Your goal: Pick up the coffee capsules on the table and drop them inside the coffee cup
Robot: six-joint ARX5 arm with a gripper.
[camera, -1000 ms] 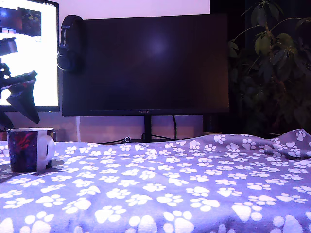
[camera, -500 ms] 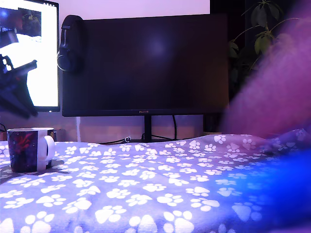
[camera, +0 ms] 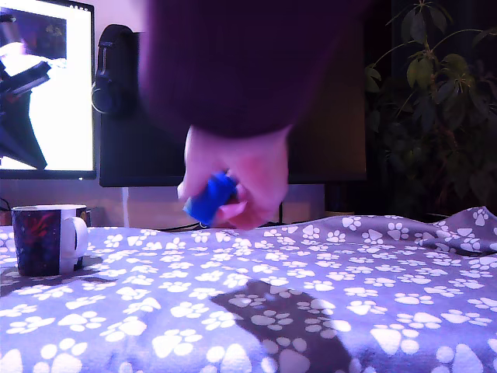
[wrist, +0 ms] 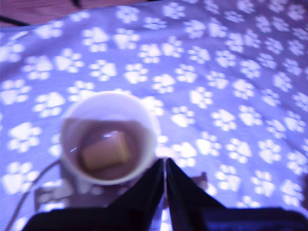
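1. One cream capsule [wrist: 105,153] is seen lying at the bottom of the coffee cup [wrist: 110,137] in the wrist view, so that part of the task is judged done.
2. The blue capsule [camera: 211,197] is not yet in the cup: in the exterior view it is held in a person's hand [camera: 233,180], above the table [camera: 256,311] and well apart from the cup, toward the exterior view's right of it.
3. What is left is judged to be the picking up of the blue capsule, once it lies on the cloth, and its dropping into the cup.
4. The cup is seen standing upright on the paw-print cloth near the exterior view's left edge, handle toward the exterior view's right.
5. The gripper [wrist: 165,180] is seen above the cup, just beside its rim, with its two fingers pressed together and nothing between them.
6. In the exterior view only dark parts of the arm are made out at the left edge, against a lit screen [camera: 58,85].
7. The hand and its dark sleeve are blurred, and much of the dark monitor [camera: 326,116] is covered by them.
8. Whether any further capsule lies on the cloth cannot be told; none is seen.
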